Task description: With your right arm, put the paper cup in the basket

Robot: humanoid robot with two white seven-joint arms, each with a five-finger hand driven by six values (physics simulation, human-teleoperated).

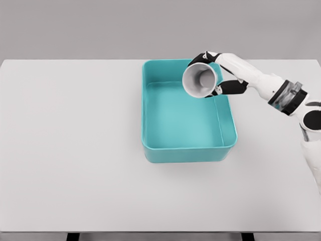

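Note:
A white paper cup (201, 80) is held tipped on its side, its open mouth facing the camera, above the far right part of the teal basket (150, 125). My right hand (220, 75) is shut on the cup, fingers wrapped around its wall from behind and the right. The right arm (273, 89) reaches in from the right edge. The basket is a rectangular teal bin with nothing lying on its floor. The left arm is out of view.
The basket stands a little right of centre on a wide white table (70, 150). The table's front edge (150, 232) runs along the bottom of the picture, and a grey wall is behind.

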